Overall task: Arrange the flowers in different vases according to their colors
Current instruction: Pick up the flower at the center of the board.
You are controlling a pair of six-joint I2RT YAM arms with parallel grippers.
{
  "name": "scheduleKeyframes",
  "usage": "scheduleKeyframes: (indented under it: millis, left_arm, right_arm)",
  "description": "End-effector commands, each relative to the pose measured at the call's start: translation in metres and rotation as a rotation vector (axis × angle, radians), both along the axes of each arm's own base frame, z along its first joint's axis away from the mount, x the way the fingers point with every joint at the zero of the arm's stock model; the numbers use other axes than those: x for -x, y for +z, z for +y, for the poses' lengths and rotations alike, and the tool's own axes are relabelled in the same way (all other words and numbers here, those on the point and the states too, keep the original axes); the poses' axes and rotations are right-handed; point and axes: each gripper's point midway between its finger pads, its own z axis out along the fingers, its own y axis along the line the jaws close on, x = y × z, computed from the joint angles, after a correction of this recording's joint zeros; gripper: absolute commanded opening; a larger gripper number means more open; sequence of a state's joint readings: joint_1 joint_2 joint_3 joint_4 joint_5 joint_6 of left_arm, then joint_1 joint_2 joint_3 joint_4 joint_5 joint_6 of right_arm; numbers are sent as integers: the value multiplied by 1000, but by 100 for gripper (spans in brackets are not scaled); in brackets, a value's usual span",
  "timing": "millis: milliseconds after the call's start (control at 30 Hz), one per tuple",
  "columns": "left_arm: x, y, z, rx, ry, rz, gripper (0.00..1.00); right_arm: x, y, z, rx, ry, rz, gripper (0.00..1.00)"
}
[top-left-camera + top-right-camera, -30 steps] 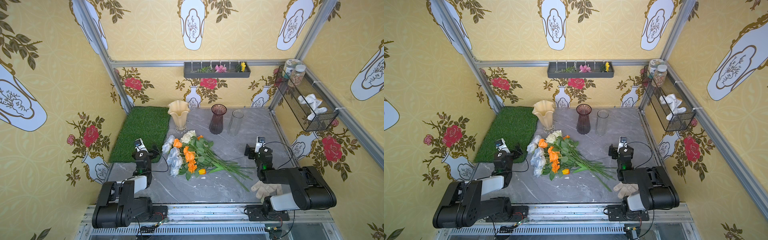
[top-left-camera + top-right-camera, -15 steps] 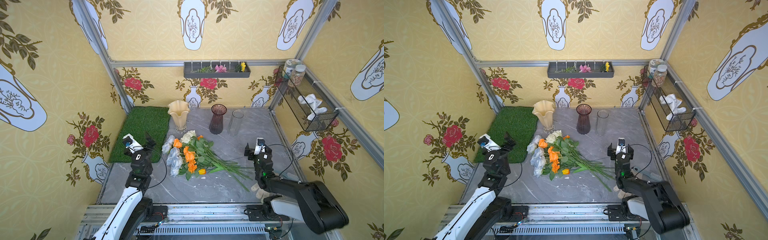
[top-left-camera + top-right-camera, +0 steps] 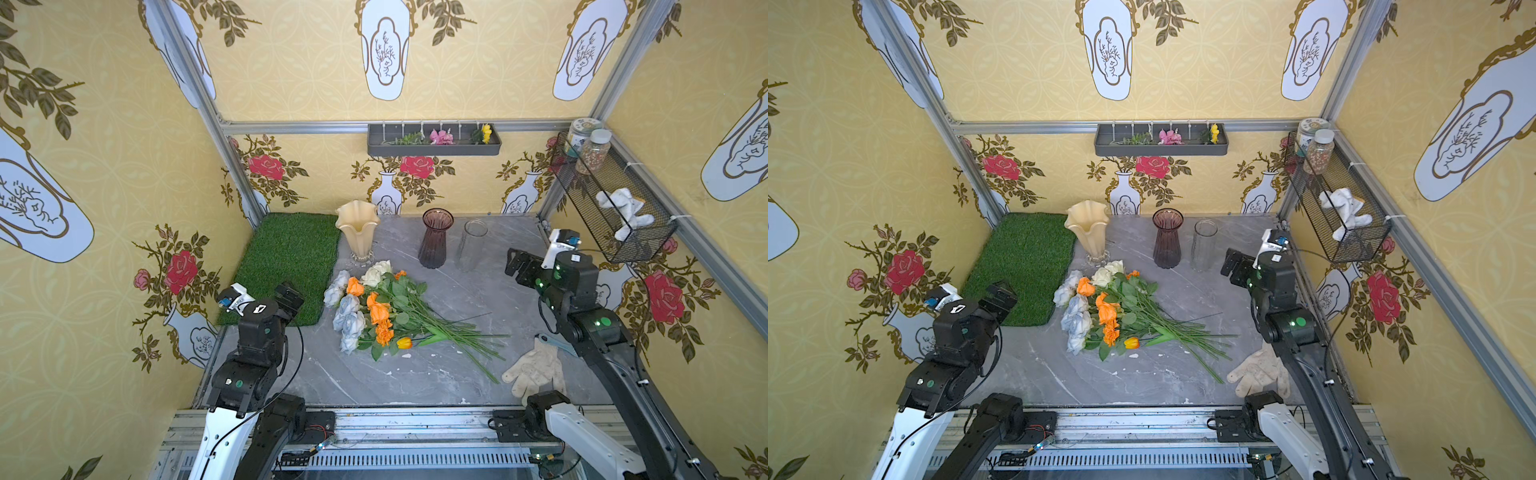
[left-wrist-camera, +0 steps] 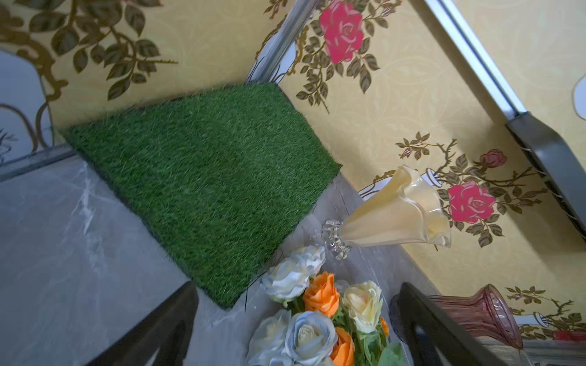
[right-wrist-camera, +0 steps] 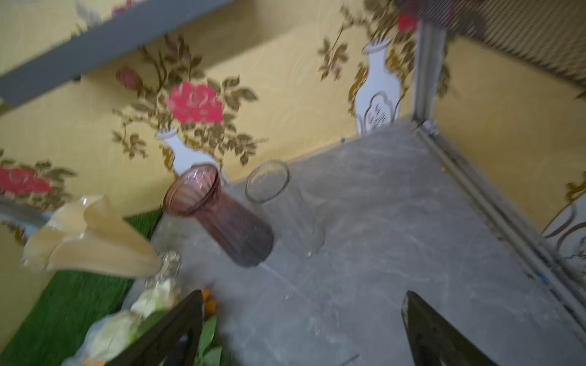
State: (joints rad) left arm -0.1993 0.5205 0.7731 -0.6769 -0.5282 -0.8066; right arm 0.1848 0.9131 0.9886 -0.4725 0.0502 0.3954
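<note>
The flowers point(image 3: 382, 311) lie in one loose bunch mid-table, orange, cream-white and pale blue-white heads toward the left, stems fanning right. Behind them stand three vases: the cream ruffled vase point(image 3: 357, 230), the purple ribbed vase point(image 3: 434, 239) and the clear cylinder vase point(image 3: 471, 245). My left gripper point(image 3: 291, 297) hovers open over the near corner of the mat, left of the blooms point(image 4: 317, 329). My right gripper point(image 3: 517, 266) hangs open right of the clear vase point(image 5: 285, 215), holding nothing. Both wrist views show wide-apart jaws over bare table or flowers.
A green turf mat point(image 3: 291, 262) covers the back left of the grey table. A work glove point(image 3: 536, 370) and a small tool point(image 3: 555, 343) lie at the front right. A wire basket point(image 3: 615, 199) juts from the right wall; a shelf point(image 3: 434, 151) hangs on the back wall.
Both arms have lifted from their low folded poses. The left gripper rose toward the mat's near corner; the right gripper rose and moved back toward the clear vase. The flowers have not moved.
</note>
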Motion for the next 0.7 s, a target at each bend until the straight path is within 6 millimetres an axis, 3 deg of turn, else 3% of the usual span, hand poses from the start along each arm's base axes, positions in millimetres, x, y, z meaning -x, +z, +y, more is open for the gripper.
scheduleKeyframes:
  millis: [0, 100, 167, 233, 300, 367, 600, 667]
  left_arm:
    - [14, -31, -7, 78, 4, 172, 100]
    - [29, -59, -9, 154, 65, 345, 100]
    - [22, -70, -35, 241, -51, 352, 100]
    - [19, -79, -58, 345, -129, 314, 100]
    - [19, -77, -73, 376, -176, 260, 100]
    - [16, -69, -86, 376, -228, 206, 100]
    - [-4, -69, -128, 290, -361, 214, 99]
    - [-9, -68, -132, 272, -383, 201, 98]
  right_arm:
    - [49, -63, 62, -137, 299, 389, 98]
    - [68, -100, 94, -3, 383, 543, 90]
    - [76, -117, 114, 128, 425, 578, 85]
    - [79, -132, 136, 164, 485, 609, 72]
    - [75, -144, 155, 150, 526, 639, 57]
    - [67, -155, 165, 153, 533, 666, 48]
    - [42, -175, 193, 165, 588, 695, 45]
    - [37, -183, 197, 179, 596, 706, 46]
